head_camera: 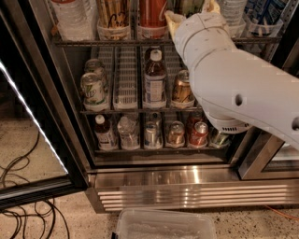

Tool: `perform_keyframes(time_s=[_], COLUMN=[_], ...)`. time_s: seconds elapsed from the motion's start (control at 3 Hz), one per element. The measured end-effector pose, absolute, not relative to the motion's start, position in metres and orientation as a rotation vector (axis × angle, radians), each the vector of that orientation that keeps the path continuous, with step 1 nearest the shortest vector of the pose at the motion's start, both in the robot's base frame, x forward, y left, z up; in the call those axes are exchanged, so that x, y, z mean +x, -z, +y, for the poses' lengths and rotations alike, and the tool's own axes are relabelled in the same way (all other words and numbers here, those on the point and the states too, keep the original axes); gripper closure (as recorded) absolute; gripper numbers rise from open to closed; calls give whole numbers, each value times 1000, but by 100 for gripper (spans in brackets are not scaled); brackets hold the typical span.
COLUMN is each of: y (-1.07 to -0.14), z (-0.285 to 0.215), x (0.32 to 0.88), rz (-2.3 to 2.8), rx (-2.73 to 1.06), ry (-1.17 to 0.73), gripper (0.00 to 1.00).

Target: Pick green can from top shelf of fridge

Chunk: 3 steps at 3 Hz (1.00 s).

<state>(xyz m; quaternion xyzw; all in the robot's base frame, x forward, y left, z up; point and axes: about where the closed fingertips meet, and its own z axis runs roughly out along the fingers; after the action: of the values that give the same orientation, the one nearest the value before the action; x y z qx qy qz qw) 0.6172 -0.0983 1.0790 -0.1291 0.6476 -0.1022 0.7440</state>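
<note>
The fridge stands open with dark wire racks. At the top edge of the view runs the top shelf, holding a clear bottle, a gold-tan striped can and a red can. The green can shows only as a dark green sliver at the top edge. My gripper is at the end of the big white arm, right at the green can on the top shelf. The arm hides most of the can.
The middle rack holds short green-and-white soda cans, a brown bottle and a gold can. The lower rack holds several small bottles and cans. The glass door swings open at left. Cables lie on the floor. A clear plastic bin sits below.
</note>
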Motion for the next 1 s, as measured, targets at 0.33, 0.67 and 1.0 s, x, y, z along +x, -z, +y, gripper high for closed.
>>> perform_keyframes(time_s=[0.33, 0.67, 1.0], y=[-1086, -1088, -1087], z=[-104, -107, -108], x=[616, 616, 618], rz=[1404, 1402, 1405], rx=[-260, -242, -236], ry=[267, 287, 291], gripper=[42, 43, 43])
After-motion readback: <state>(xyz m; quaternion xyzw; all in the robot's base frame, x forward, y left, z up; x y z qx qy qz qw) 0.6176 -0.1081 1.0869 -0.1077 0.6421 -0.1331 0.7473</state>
